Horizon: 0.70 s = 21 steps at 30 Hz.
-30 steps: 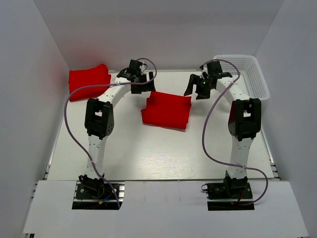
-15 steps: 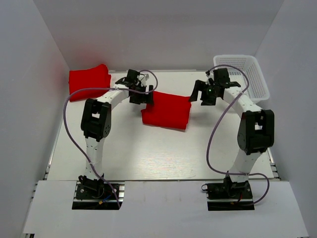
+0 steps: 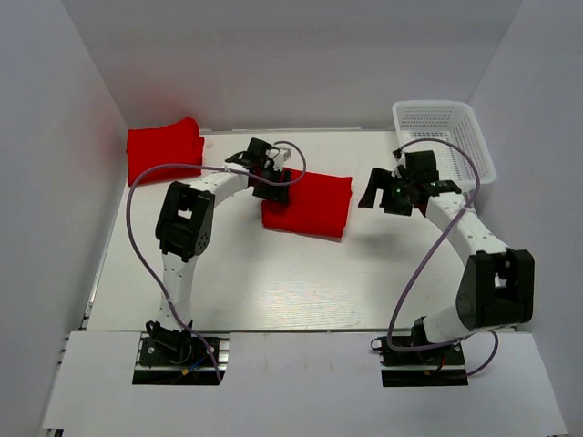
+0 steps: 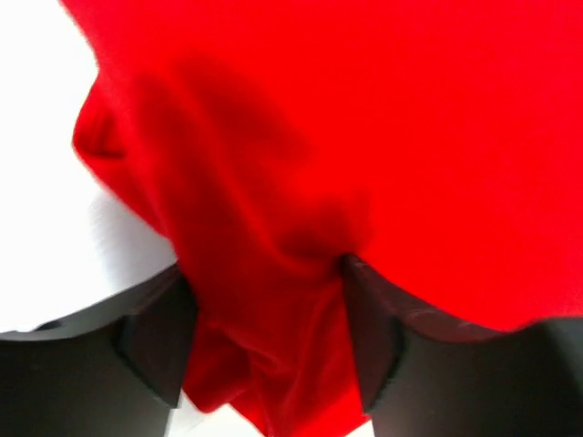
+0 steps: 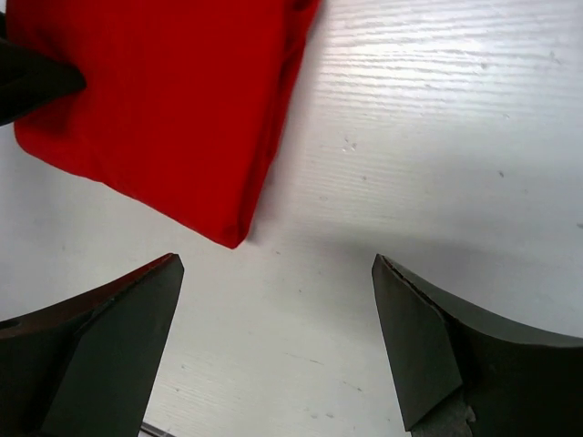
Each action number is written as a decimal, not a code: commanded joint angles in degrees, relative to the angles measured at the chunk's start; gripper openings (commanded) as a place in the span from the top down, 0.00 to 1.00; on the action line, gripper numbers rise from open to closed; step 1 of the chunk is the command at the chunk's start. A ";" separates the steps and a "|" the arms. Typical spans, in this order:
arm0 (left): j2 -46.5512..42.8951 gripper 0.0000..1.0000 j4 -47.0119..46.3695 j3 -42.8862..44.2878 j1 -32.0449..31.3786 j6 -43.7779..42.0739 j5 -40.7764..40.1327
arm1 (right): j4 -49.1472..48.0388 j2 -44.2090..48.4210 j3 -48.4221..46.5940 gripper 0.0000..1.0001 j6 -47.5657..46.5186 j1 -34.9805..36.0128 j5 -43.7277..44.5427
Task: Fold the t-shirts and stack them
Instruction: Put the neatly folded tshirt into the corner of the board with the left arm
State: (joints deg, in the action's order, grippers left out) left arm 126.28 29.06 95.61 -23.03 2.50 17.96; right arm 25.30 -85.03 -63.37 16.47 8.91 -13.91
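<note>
The left gripper [image 4: 266, 273] is closing on a bunched fold at the left edge of the folded t-shirt [image 3: 314, 205]. In the left wrist view red cloth fills the gap between its dark fingers [image 4: 155, 337] and touches both. This t-shirt lies flat as a neat rectangle near the middle of the white table [image 3: 273, 282], slightly toward the far side. The right gripper [image 5: 275, 264] hangs over bare table just to the right of the shirt, touching nothing, with its jaws spread wide. The shirt's near right corner shows at the upper left of the right wrist view. A second t-shirt [image 3: 164, 150], also folded, sits in the far left corner against the wall, well apart from the first. A white mesh basket [image 3: 446, 127] stands in the far right corner beyond the right arm, and both t-shirts lie outside it on the table.
</note>
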 commanded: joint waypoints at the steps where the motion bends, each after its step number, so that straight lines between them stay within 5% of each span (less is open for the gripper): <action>1: 1.51 0.31 1.26 -2.18 -2.63 -1.72 -2.48 | -1.13 4.61 2.19 0.10 0.85 -0.12 4.77; 6: 3.10 0.61 1.27 -2.19 -2.64 1.10 -2.66 | 0.71 9.44 3.26 0.10 0.93 -0.12 9.60; 9: 3.10 0.97 0.13 -2.19 -2.64 1.71 -1.26 | 1.59 11.99 3.87 0.10 0.93 -0.12 12.32; 21: -2.35 1.00 0.11 7.12 0.78 -4.68 2.25 | 1.16 19.46 8.70 0.10 1.82 -0.21 19.97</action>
State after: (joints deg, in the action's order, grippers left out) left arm 127.09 28.51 98.80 -23.55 2.63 19.31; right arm 27.29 -68.07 -55.18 18.02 8.86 2.74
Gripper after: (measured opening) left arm 0.131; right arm 0.904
